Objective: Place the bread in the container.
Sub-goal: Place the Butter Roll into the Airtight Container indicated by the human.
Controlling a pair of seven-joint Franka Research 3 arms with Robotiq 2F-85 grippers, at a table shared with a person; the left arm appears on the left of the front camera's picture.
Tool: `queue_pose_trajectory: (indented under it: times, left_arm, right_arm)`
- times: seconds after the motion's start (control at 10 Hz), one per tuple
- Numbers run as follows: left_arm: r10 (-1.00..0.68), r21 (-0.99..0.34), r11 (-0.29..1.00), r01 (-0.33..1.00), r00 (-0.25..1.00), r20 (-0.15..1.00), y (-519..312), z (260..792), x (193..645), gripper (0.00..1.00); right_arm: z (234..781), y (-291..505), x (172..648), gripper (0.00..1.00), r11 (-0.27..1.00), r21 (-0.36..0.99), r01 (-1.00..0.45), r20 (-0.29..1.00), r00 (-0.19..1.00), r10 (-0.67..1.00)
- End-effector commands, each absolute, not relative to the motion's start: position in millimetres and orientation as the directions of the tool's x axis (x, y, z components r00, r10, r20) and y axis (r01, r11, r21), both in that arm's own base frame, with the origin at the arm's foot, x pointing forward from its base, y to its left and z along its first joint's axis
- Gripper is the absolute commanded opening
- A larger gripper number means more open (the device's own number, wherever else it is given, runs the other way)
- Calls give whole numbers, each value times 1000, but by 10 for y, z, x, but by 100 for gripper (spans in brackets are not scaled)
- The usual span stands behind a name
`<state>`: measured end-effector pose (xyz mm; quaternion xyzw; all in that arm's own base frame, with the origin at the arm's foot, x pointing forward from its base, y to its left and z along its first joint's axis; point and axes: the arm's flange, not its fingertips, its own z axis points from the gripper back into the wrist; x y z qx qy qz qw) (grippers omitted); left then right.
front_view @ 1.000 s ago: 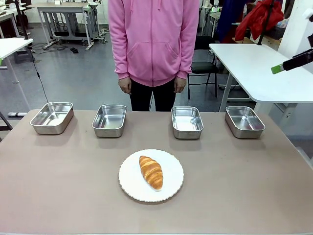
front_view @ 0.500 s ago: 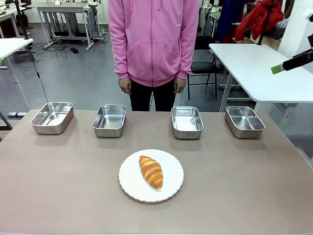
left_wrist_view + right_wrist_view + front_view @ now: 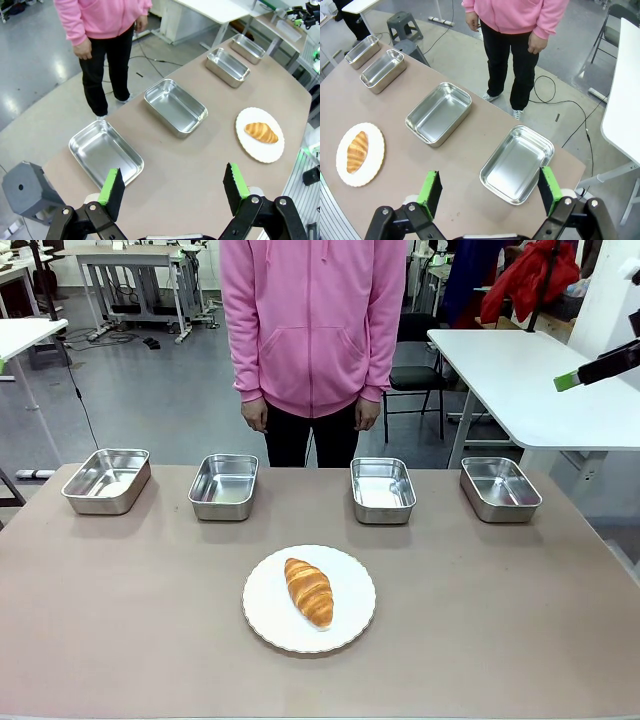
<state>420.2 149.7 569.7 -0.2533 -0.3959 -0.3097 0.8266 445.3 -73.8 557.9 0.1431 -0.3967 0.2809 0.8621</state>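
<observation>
Nothing has moved in the last second: the bread [image 3: 309, 592] sits on the plate [image 3: 262, 612], with four empty containers [image 3: 383, 515] beyond. My left gripper [image 3: 173, 172] and right gripper [image 3: 489, 175] hang high over the table [image 3: 500, 620], both spread wide. With the containers all alike I could pick the wrong one, or crush the flaky crust.

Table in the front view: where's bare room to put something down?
Wide bare tabletop lies left and right of the white plate, and a strip runs between it and the four trays. The far edge is crowded by them.

bare table [image 3: 500, 625] around plate [image 3: 256, 612], trays [image 3: 222, 508] beyond
</observation>
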Motion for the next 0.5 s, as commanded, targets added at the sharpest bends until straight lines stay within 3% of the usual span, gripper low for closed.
queue_pose_trajectory:
  times: [0.0, 0.4]
  left_arm:
    - [-314, -168, 678, 715, 489, 814, 1504, 5702, 4194, 100]
    - [-314, -168, 678, 715, 489, 814, 1504, 5702, 4194, 100]
  right_arm:
    - [5581, -733, 4461, 100, 798, 30, -602, 772, 521, 364]
    - [5581, -733, 4461, 100, 798, 30, -602, 772, 521, 364]
